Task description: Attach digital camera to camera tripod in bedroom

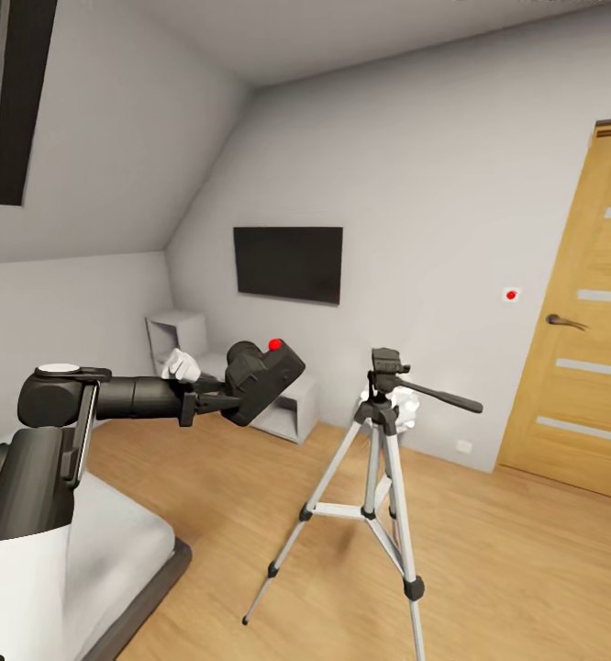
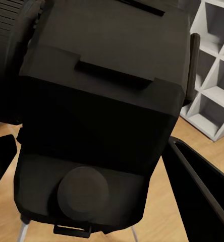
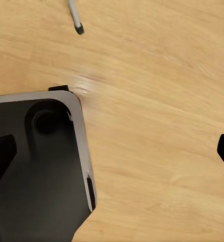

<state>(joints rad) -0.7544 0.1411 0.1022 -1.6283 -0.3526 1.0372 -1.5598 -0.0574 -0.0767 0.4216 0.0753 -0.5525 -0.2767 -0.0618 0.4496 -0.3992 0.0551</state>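
You had the digital camera (image 1: 261, 378) clamped in the left gripper (image 1: 216, 397), held out in the air at about the height of the tripod head, tilted, with its red button (image 1: 274, 344) on top. The camera tripod (image 1: 381, 459) stood on the wood floor (image 1: 526, 569) to the camera's right, legs spread, its top plate bare and its pan handle (image 1: 443, 397) pointing toward the door (image 1: 585, 321). So the pickup was done; what remained, by my reading, was carrying the camera across the gap, levelling it and seating it on the head. The 2 were still well apart.

In the left wrist view the camera body (image 2: 102, 101) blocked most of the frame, so you could barely see the tripod beneath it; only a sliver of leg showed at the edge. The right gripper (image 3: 112, 151) showed just 2 dark fingertips at the frame's sides, spread wide over bare floor, holding nothing, with the robot's base (image 3: 41, 171) under it and 1 tripod foot (image 3: 77, 24) cut off at the edge.
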